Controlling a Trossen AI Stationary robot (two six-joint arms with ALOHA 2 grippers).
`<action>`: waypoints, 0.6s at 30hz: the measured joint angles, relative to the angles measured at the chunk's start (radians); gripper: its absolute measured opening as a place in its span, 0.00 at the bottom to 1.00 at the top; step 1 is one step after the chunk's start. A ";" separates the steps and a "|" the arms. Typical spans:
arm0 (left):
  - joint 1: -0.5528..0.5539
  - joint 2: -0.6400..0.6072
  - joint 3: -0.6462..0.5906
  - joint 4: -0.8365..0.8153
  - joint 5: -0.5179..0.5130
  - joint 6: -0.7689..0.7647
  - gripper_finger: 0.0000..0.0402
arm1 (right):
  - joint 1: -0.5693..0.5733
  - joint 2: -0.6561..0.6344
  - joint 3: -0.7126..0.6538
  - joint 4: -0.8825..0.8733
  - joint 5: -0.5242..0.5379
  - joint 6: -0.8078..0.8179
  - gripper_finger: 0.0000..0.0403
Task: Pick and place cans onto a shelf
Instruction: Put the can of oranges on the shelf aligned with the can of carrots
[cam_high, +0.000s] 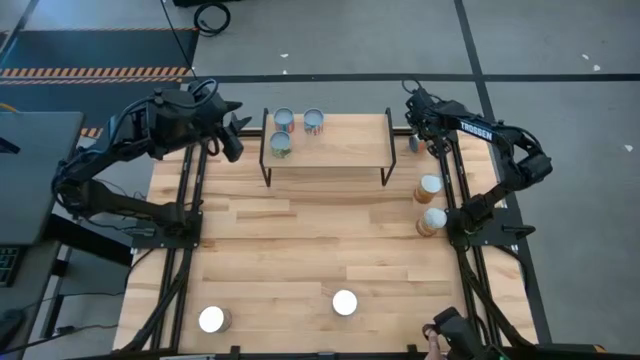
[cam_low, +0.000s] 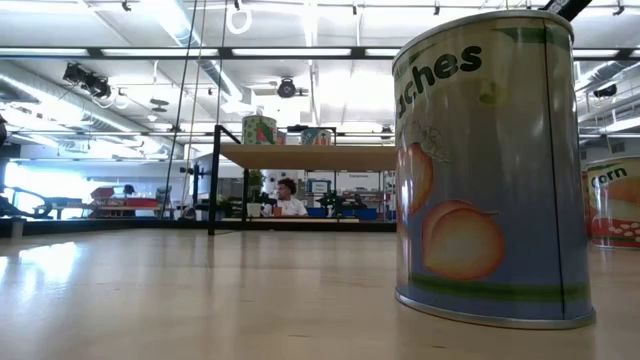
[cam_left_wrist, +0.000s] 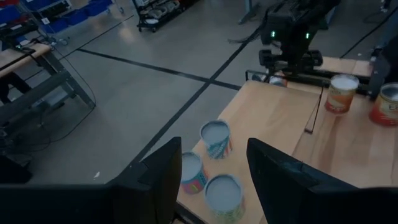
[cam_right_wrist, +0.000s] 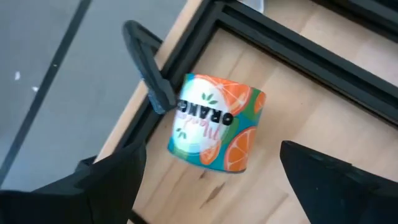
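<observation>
The shelf (cam_high: 335, 150) stands at the table's far edge, with three cans (cam_high: 284, 122) (cam_high: 313, 122) (cam_high: 281, 146) on its left end. They also show in the left wrist view (cam_left_wrist: 216, 138). My left gripper (cam_high: 236, 136) (cam_left_wrist: 214, 186) is open and empty, raised just left of the shelf's left end. My right gripper (cam_high: 415, 128) (cam_right_wrist: 221, 186) is open over the table's far right corner. An orange-labelled can (cam_right_wrist: 217, 124) (cam_high: 413, 144) lies there on its side just ahead of the fingers, untouched.
Two cans (cam_high: 430, 187) (cam_high: 433, 221) stand along the right edge. Two more (cam_high: 211, 319) (cam_high: 345, 302) stand near the front; one shows large in the low view (cam_low: 490, 170). Black frame rails (cam_right_wrist: 292, 43) run beside the orange can. The table's middle (cam_high: 320, 235) is bare wood.
</observation>
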 joint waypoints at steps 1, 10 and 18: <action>-0.001 -0.005 0.000 -0.002 0.000 0.004 0.47 | 0.000 -0.005 0.001 0.001 0.000 -0.018 0.94; -0.001 -0.038 0.000 -0.006 0.052 0.009 0.47 | 0.010 -0.011 0.001 -0.006 -0.039 -0.138 0.94; -0.001 -0.044 0.000 -0.065 0.129 -0.053 0.47 | -0.041 -0.008 0.001 -0.025 -0.092 0.055 0.94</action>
